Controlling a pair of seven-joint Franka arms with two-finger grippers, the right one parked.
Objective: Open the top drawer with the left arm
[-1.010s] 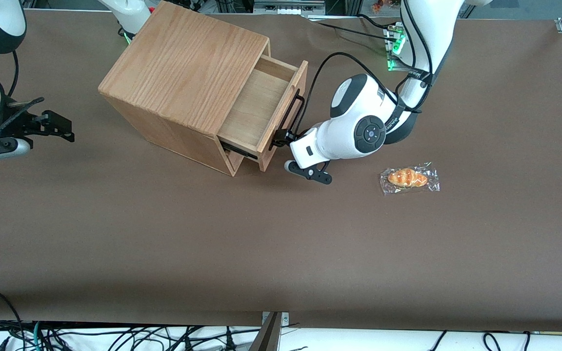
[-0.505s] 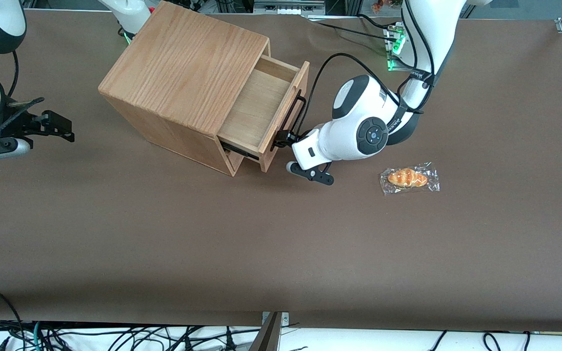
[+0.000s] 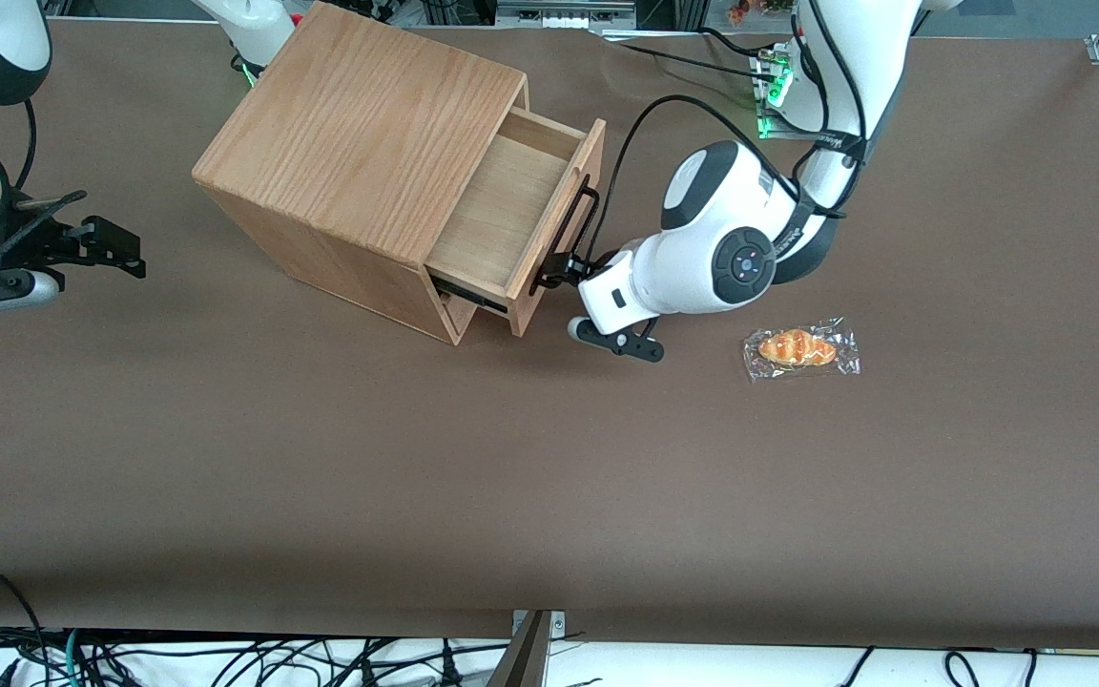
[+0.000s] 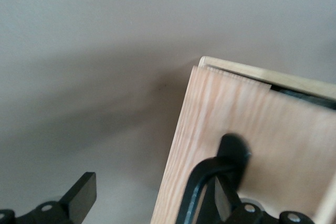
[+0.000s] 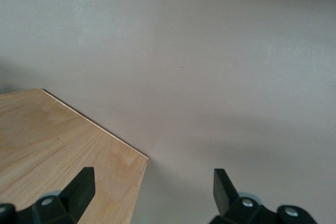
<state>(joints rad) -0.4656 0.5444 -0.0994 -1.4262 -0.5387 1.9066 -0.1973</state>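
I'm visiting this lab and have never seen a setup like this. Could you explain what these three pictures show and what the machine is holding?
These are three cameras at one moment. The front view looks down on a brown table from the front. A white robot arm, the left arm, works here. Its gripper is at the black bar handle of the top drawer, which stands partly pulled out of an oak cabinet. One close-up comes from that arm's wrist: it shows the drawer front and the handle, with its fingers spread wide, one on each side of the handle's end, not clamping it. The other close-up comes from the second, parked arm's wrist and shows the cabinet's top. A wrapped bread roll lies on the table, toward the working arm's end.
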